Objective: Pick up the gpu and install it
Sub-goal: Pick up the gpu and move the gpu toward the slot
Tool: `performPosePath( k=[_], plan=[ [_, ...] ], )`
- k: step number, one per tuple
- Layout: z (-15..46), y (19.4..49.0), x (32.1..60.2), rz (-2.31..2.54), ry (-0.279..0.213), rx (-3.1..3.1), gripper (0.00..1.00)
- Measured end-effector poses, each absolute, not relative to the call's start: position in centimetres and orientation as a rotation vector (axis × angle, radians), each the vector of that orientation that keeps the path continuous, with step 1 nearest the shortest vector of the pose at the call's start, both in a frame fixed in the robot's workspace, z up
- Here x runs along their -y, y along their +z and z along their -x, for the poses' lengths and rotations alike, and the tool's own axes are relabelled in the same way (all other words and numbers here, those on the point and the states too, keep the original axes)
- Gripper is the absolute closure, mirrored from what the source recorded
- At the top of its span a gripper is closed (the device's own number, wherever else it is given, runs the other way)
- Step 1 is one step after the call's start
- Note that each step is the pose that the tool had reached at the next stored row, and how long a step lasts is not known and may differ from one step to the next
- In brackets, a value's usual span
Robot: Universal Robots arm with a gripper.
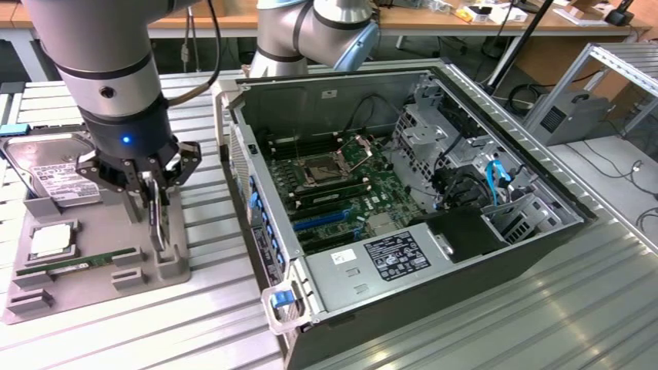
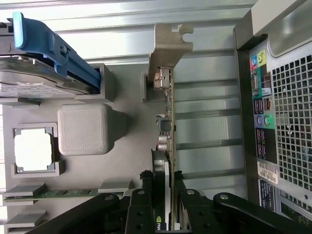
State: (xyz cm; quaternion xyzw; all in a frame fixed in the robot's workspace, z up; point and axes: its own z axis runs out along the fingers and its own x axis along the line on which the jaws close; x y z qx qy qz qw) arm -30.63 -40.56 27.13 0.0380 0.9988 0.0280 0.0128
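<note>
Black, thin and flat, the rectangular gpu expansion card (image 1: 157, 223) (image 2: 165, 126) stands upright on its long edge in a slot of the grey moulded holder tray (image 1: 175, 266) (image 2: 126, 161). It is seen edge-on in both views. The silvery metal end bracket (image 2: 168, 46) sits at the end of the card away from the gripper and lies close against a raised grey block of the tray. The black multi-link gripper (image 1: 154, 181) (image 2: 162, 178) hangs directly above the card. Its fingers (image 2: 146, 195) are pressed in from both sides, pinching the card's upper edge between them. The card is still seated in the tray. In the exterior view, the silver hard drive with white label (image 1: 57, 173) (image 2: 34, 78) stands at 10 o'clock from the card. The square silver processor chip (image 1: 49, 243) (image 2: 33, 151) lies at 9 o'clock. The slim green memory stick (image 1: 77, 264) (image 2: 53, 193) lies at 8 o'clock. The open grey steel computer case (image 1: 308, 92) (image 2: 287, 122) lies on its side at 3 o'clock from the tray, just beside it, with its motherboard exposed. Both tray and case rest on the ribbed aluminium bench (image 1: 535, 308) (image 2: 204, 97).
</note>
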Motion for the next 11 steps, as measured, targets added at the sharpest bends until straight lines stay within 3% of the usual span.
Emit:
performPosePath(
  k=[11],
  plan=[
    [30.6,28.6,40.6,-0.118,0.087,-3.112,0.73]
  ],
)
